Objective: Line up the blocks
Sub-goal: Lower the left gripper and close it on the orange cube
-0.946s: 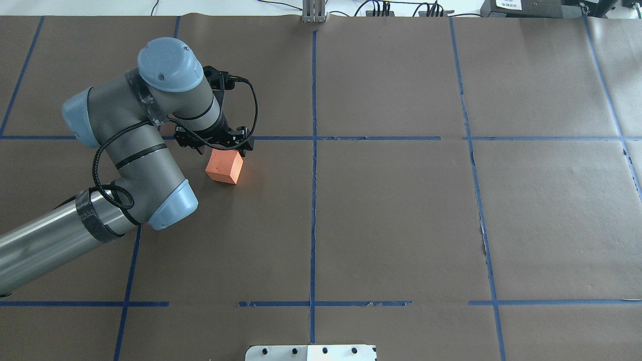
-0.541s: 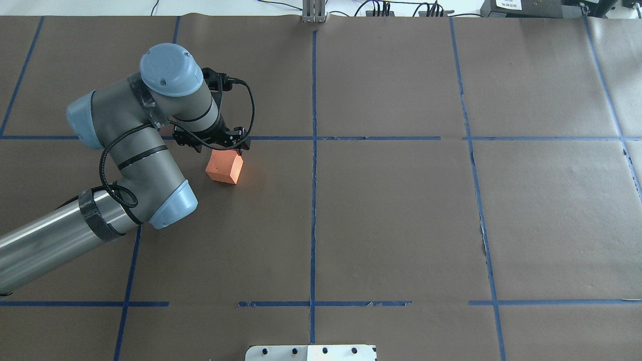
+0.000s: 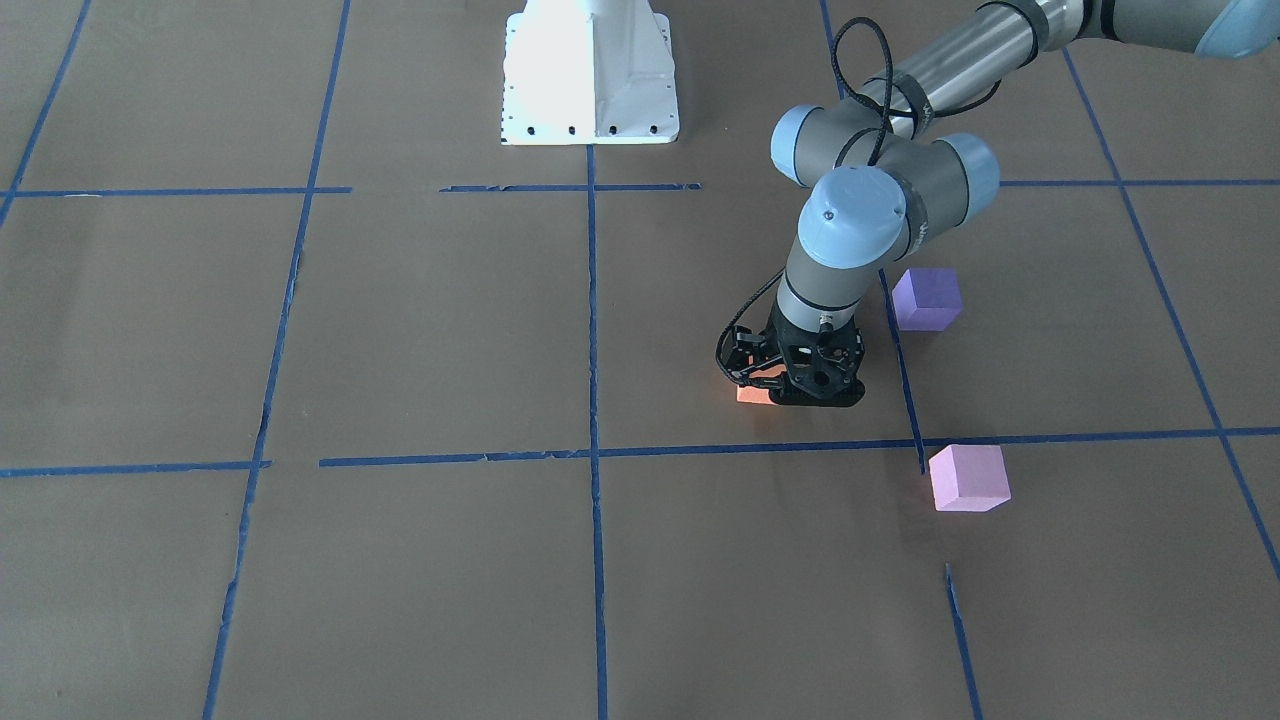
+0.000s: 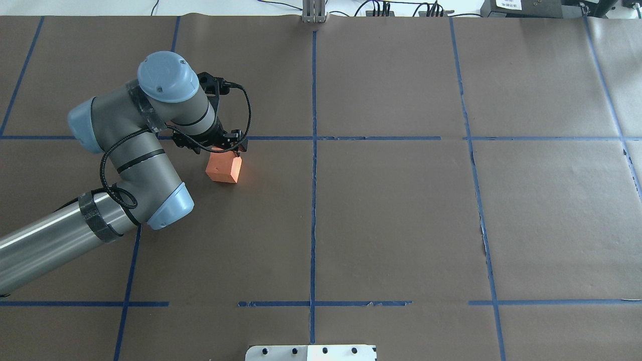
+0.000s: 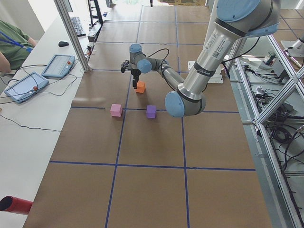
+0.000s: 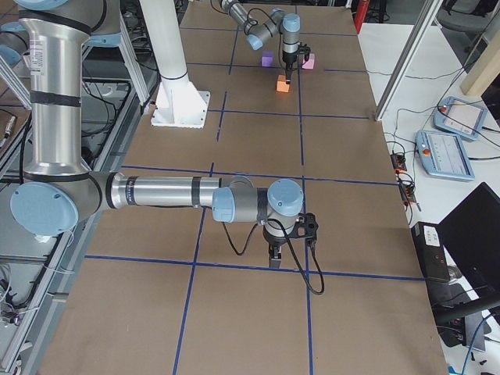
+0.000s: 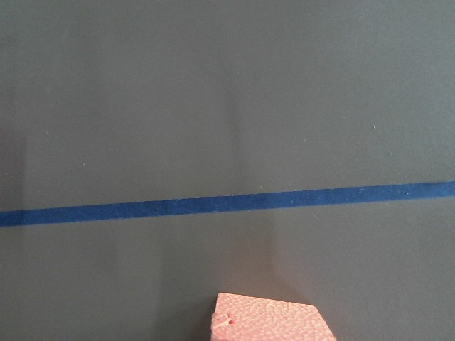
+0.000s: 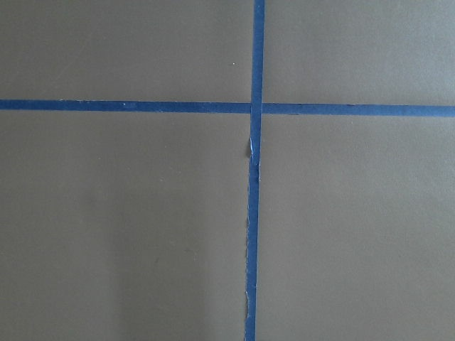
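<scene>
The orange block (image 4: 224,170) sits on the brown paper left of centre; it also shows in the front view (image 3: 750,394) and at the bottom of the left wrist view (image 7: 274,323). My left gripper (image 4: 219,149) hangs just over its far edge with the jaws spread, holding nothing. The violet-purple block (image 3: 926,298) and the pale pink block (image 3: 967,478) lie apart to the robot's left of it, hidden under the arm in the overhead view. My right gripper (image 6: 274,258) points down at bare paper far off and holds nothing; I cannot tell whether it is open or closed.
Blue tape lines (image 4: 313,150) divide the paper into squares. The white robot base (image 3: 590,70) stands at the near middle edge. Tablets (image 5: 57,66) lie on the side bench beyond the table's far edge.
My left gripper has come down slightly towards the orange block. The orange block has not moved.
</scene>
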You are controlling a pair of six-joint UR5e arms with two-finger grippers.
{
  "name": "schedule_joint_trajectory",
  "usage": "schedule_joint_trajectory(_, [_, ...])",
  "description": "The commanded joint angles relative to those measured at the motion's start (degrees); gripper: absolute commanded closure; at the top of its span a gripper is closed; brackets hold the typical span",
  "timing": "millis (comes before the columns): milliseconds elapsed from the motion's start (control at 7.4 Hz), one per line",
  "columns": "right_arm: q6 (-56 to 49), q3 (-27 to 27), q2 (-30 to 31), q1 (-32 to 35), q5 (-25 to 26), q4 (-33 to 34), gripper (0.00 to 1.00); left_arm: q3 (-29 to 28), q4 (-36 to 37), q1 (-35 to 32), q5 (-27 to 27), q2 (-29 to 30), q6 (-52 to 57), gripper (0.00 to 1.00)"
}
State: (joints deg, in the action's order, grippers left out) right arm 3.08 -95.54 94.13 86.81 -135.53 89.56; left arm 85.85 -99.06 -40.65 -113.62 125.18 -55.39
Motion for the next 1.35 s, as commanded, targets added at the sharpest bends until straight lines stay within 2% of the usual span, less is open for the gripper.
schedule_joint_trajectory(0, [0.00, 0.00, 0.00, -0.06, 0.00, 0.00, 0.00, 0.02, -0.78, 0.31, -0.37, -0.38, -0.16, 0.00])
schedule_joint_trajectory(811, [0.00, 0.00, 0.00, 0.03, 0.00, 0.00, 0.00, 0.11, -0.87, 2.24, -0.46, -0.73, -0.77, 0.02])
schedule_joint_trajectory(946, [0.00, 0.00, 0.00, 0.03, 0.00, 0.00, 0.00, 0.11, -0.87, 2.41, -0.37, -0.90, -0.69, 0.37])
schedule_joint_trajectory(1216, [0.00, 0.00, 0.00, 0.03, 0.00, 0.00, 0.00, 0.54, -0.70, 2.41, -0.28, -0.90, -0.68, 0.96])
